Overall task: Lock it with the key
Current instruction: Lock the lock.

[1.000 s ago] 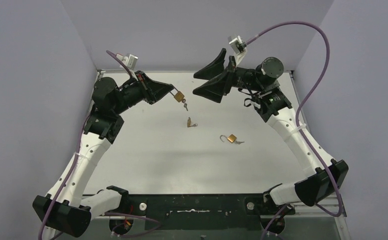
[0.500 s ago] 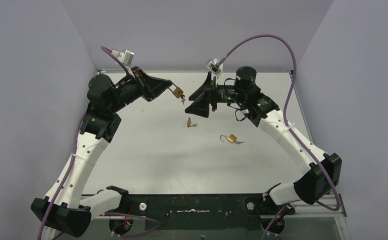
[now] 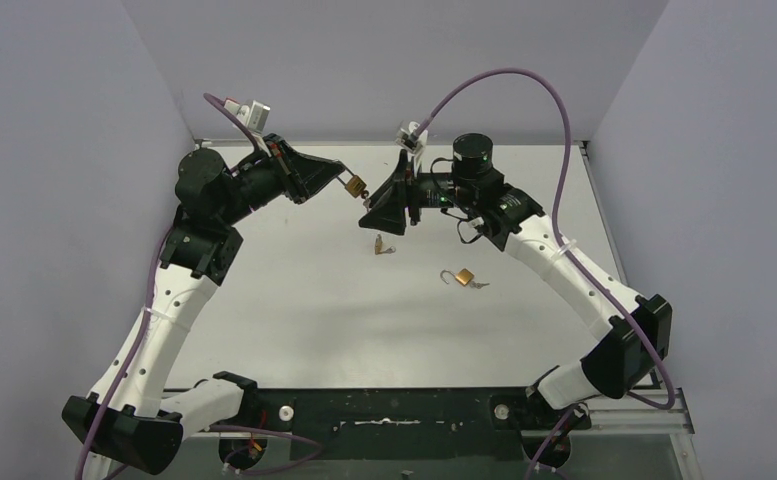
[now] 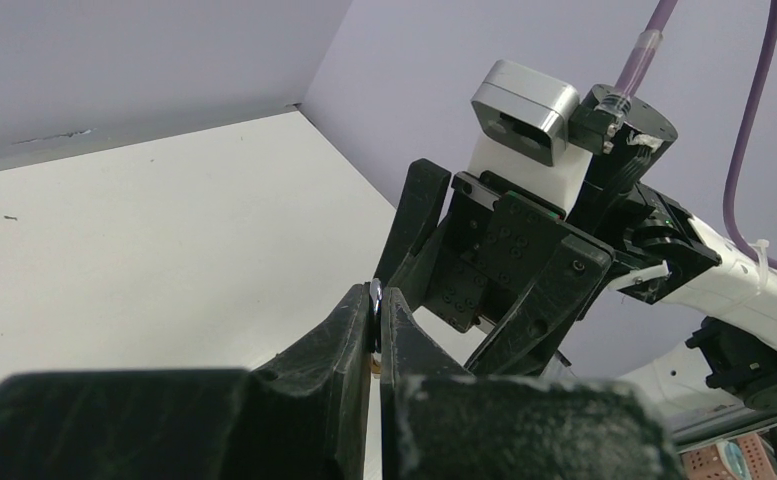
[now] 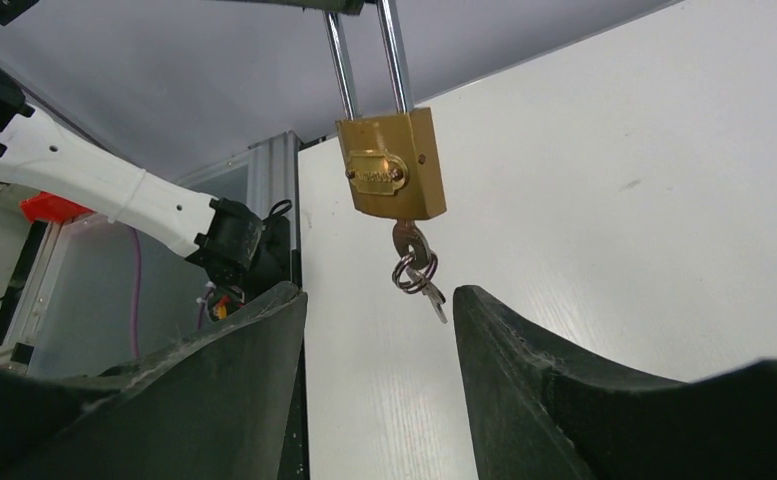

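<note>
1. On the white worktop point(image 3: 294, 320), nearest the arm bases, a second brass padlock with its shackle swung open point(image 3: 463, 277) lies to the right of, and well apart from, the hanging brass padlock point(image 5: 389, 165). All positions here are given from that hanging padlock.
2. A small brass-coloured item point(image 3: 381, 245), too small to identify, lies almost directly beneath it.
3. The left gripper point(image 4: 376, 315) holds the hanging padlock clear of the worktop, jaws clamped together on its steel shackle point(image 5: 366, 60).
4. A silver key point(image 5: 411, 243) sits in the keyway under the body, with a ring point(image 5: 416, 277) dangling from it.
5. Change: over the last second the right gripper point(image 5: 376, 295) has swung in from the padlock's right and its jaws have narrowed. They now stand apart, one on each side of the key, touching nothing.
6. Judgement: alignment looks complete. Pinching and turning the key remains.
</note>
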Robot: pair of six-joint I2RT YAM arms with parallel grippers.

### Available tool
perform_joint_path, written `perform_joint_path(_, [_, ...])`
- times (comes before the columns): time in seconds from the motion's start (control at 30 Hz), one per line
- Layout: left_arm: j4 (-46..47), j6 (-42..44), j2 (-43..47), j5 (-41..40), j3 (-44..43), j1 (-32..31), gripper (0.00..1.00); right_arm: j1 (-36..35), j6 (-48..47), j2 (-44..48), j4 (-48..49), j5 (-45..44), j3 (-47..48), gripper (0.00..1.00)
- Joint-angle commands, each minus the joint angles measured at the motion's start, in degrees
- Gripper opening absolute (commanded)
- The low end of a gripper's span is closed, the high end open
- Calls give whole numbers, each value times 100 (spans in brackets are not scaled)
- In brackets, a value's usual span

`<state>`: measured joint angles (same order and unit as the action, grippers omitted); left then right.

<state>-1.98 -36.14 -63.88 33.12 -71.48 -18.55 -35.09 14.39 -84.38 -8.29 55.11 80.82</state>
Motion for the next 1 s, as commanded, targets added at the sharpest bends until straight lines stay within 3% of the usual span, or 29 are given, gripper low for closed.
perform_joint_path(0.0, [207, 104, 134, 96, -278, 44, 0, -45, -109, -61, 240, -179, 441, 56])
perform_joint_path(0.1, [207, 106, 139, 114, -288, 44, 0, -64, -116, -102, 236, -183, 509, 53])
perform_joint_path(0.2, [207, 123, 139, 120, -316, 37, 0, -78, -108, -139, 224, -185, 558, 43])
perform_joint_path(0.3, [41, 142, 171, 116, -319, 48, 0, -85, -126, -175, 121, -219, 618, 26])
perform_joint_path(0.4, [31, 164, 161, 114, -322, 53, 0, -90, -229, -193, -113, -273, 686, 1])
perform_joint_path(0.73, [-192, 362, 212, -71, -424, 271, 0, -92, -408, 136, -424, -546, 324, 0])
perform_joint_path(0.97, [114, -114, 277, 288, -328, 840, 0, -86, -421, 502, -449, -680, -428, 0])
